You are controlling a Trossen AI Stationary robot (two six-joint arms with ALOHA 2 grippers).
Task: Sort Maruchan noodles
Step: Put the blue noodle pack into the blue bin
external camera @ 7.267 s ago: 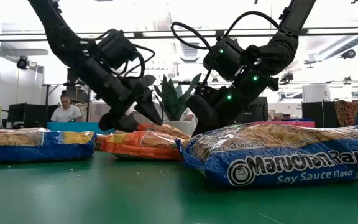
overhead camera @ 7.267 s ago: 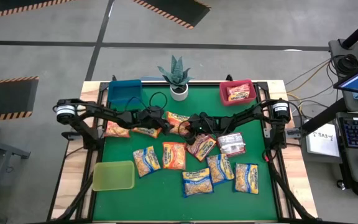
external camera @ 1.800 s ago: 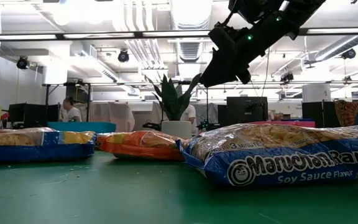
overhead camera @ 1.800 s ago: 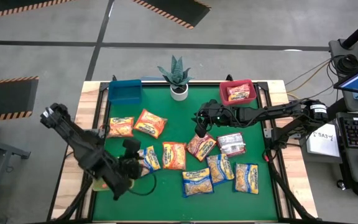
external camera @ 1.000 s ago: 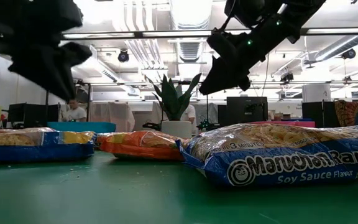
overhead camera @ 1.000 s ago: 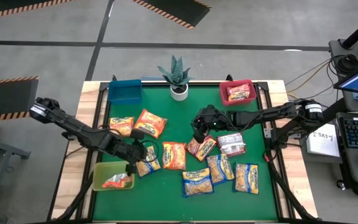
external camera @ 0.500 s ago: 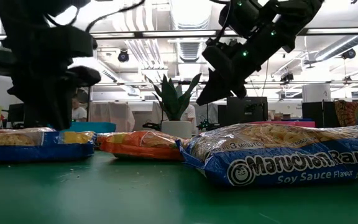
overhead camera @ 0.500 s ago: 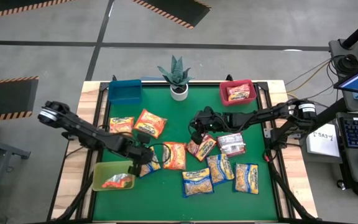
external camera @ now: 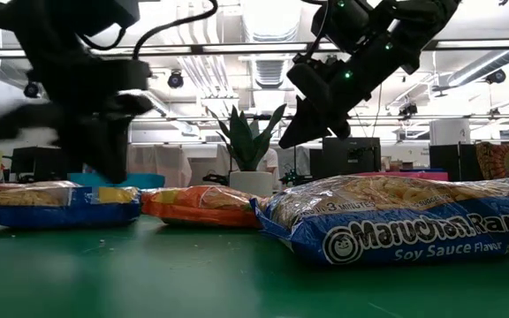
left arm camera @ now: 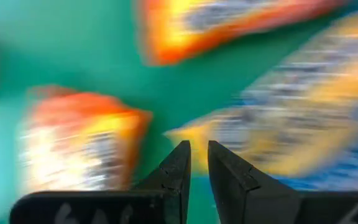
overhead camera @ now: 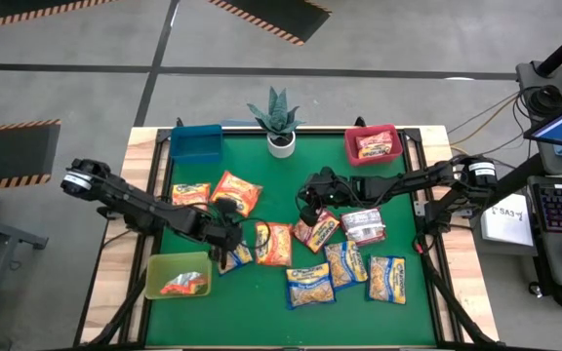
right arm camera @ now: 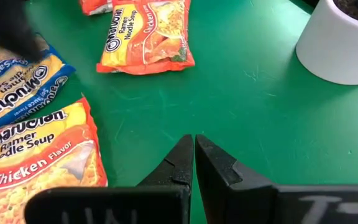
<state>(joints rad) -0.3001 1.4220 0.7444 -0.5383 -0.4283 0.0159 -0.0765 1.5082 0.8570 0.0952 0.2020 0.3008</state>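
The Maruchan noodles [overhead camera: 273, 244] lie scattered across the middle and lower right of the green table [overhead camera: 261, 317] in the high view: orange packets at centre and centre left, blue-edged ones toward the lower right, a silvery one [overhead camera: 364, 226] at centre right. One packet already sits in the red bin [overhead camera: 374, 144] at upper right, another in the yellow-green bin [overhead camera: 179, 276] at lower left; the blue bin [overhead camera: 195, 142] at upper left looks unfilled.

My left gripper [overhead camera: 224, 242] hangs over the blue-edged packet [overhead camera: 234, 252] just right of the yellow-green bin, fingers nearly together with a slim gap and nothing between them. My right gripper [overhead camera: 307, 211] hovers at centre above bare green, near the red-and-orange packet [overhead camera: 317, 230], fingers pressed together and empty; its wrist view shows bare table ahead, with packets to the left and the white plant pot [right arm camera: 344, 38] off to the right.

My worry: neither gripper can take a packet with its fingers so close. If I drop either arm like this, the tips will shove the slippery wrapper sideways or pin it flat. Packets lying close together also invite grabbing two, or snagging a neighbour's edge.
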